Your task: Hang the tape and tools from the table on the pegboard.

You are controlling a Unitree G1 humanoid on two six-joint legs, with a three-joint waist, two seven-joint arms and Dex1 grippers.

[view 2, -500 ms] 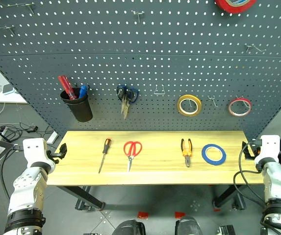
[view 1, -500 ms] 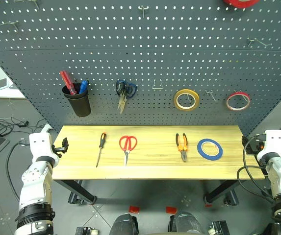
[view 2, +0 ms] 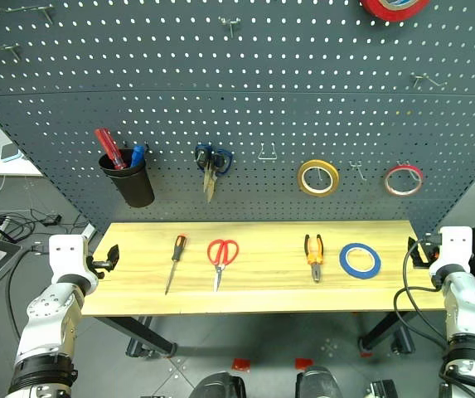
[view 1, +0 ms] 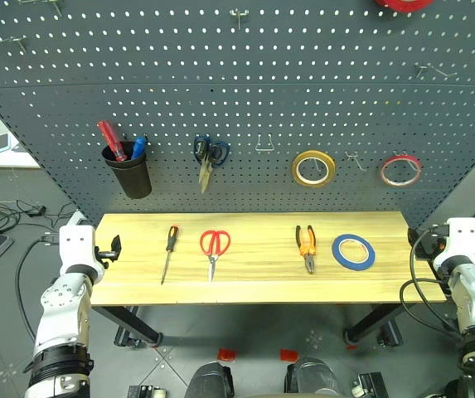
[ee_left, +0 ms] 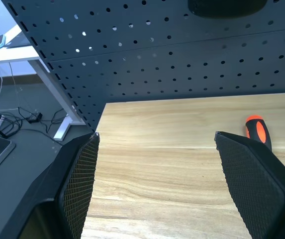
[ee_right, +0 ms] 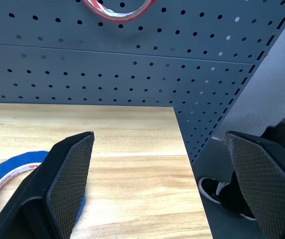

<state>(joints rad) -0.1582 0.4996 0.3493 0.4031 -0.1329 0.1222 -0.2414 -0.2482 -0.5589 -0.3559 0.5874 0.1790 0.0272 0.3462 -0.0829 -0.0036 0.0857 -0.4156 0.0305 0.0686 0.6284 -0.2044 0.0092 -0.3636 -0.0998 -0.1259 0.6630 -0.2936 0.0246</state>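
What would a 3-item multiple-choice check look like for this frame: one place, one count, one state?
1. The blue tape lies where on the table?
A. left end
B. right end
C. middle

2. How many tape rolls hang level with the black cup?
A. two
B. four
C. none

3. The left pincer is:
A. shut on the screwdriver
B. open, holding nothing
C. shut on the pliers

Key:
1 B: blue tape lies right of the pliers on the table.
2 A: yellow-tan roll, red-rimmed roll.
3 B: left pincer has fingers apart, screwdriver untouched.
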